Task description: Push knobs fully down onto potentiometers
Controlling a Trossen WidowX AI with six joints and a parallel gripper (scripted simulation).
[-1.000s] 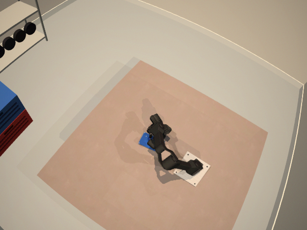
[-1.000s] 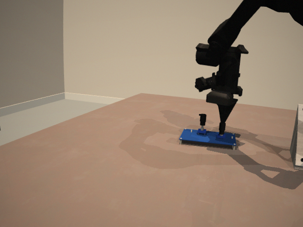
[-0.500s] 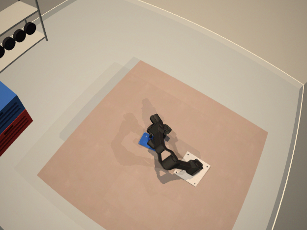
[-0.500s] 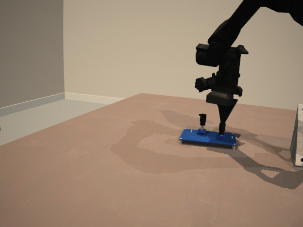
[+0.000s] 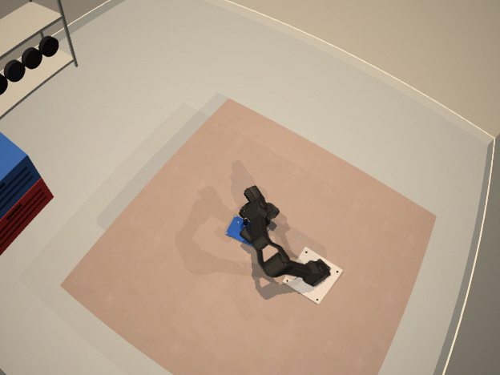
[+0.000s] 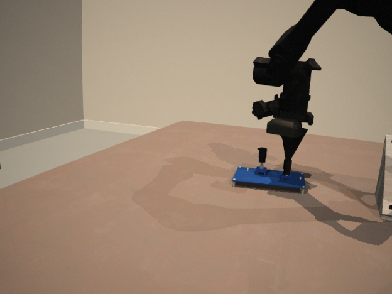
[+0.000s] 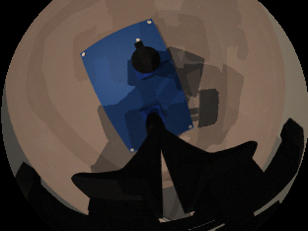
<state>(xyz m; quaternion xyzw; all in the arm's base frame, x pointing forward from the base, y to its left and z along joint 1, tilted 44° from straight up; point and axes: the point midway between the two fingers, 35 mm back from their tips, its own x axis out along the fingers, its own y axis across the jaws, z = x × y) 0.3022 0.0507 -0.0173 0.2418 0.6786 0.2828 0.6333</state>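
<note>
The blue circuit board (image 5: pixel 234 231) (image 6: pixel 245 179) (image 7: pixel 105 74) stands on short legs. One black knob (image 6: pixel 262 154) (image 7: pixel 145 59) stands high on its shaft, with a length of pale shaft showing above its blue potentiometer (image 6: pixel 261 171). The other black knob (image 6: pixel 287 167) sits low, close above its potentiometer (image 6: pixel 286 177); whether it touches is too small to tell. My gripper (image 6: pixel 288 157) (image 7: pixel 157 131) is shut and empty, pointing down, its fingertips at the top of this low knob. Both potentiometers appear to be in place on the board. In the top view the arm hides the fingertips and the low knob.
The arm's white base plate (image 5: pixel 299 285) (image 6: pixel 386 190) is on the table at the right. The high knob stands beside my fingers on the same board. A shelf rack (image 5: pixel 69 36) and blue and red boxes (image 5: pixel 30 213) are off beyond the table.
</note>
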